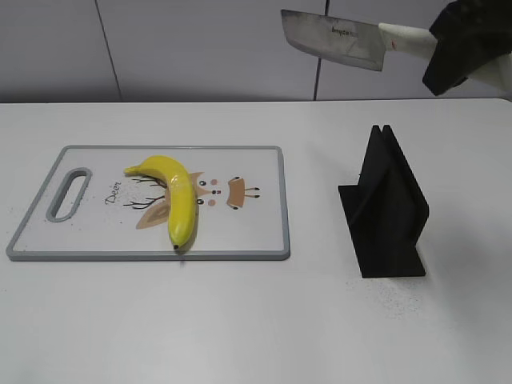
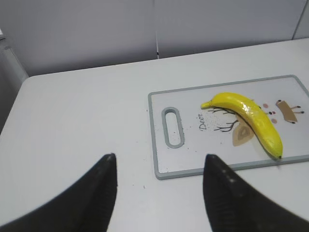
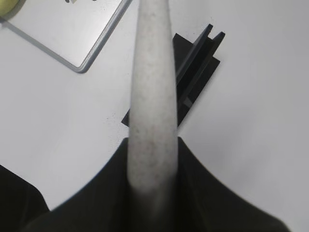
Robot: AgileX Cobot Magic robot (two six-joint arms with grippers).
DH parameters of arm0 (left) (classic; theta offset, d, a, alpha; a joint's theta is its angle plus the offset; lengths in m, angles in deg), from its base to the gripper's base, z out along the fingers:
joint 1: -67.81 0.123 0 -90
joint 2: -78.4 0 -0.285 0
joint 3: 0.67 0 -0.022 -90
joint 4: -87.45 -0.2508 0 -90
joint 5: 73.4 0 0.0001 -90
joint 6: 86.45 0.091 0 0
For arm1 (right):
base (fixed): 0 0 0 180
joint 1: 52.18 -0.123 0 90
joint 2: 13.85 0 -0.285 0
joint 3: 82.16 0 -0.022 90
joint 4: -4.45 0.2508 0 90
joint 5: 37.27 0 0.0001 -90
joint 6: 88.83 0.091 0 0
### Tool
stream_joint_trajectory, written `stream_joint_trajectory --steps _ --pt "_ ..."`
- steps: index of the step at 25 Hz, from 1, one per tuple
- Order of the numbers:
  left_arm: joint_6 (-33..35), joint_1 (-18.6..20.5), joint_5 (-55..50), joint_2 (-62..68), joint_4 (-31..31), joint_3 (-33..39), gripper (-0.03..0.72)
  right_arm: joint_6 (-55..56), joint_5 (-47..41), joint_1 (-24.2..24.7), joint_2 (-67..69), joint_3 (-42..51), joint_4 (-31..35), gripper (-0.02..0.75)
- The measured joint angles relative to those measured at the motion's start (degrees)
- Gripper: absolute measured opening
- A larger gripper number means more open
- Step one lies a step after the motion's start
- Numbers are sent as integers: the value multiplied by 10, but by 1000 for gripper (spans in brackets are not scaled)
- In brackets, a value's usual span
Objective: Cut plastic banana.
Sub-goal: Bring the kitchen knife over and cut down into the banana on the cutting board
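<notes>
The plastic banana lies on a white cutting board at the left of the table; it also shows in the left wrist view. My right gripper is shut on the pale handle of a cleaver whose blade is held high in the air, to the right of the board and above the black knife stand. My left gripper is open and empty, over bare table just left of the board's handle end. It is out of the exterior view.
The black knife stand also shows under the handle in the right wrist view. The board's corner is at that view's upper left. Grey wall panels run behind the white table.
</notes>
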Motion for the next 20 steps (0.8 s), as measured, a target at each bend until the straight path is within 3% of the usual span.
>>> stream_joint_trajectory --steps 10,20 --pt "125 -22 30 217 12 -113 536 -191 -1 0 34 -56 4 162" --pt "332 -22 -43 408 130 -270 536 -301 0 -2 139 -145 68 162"
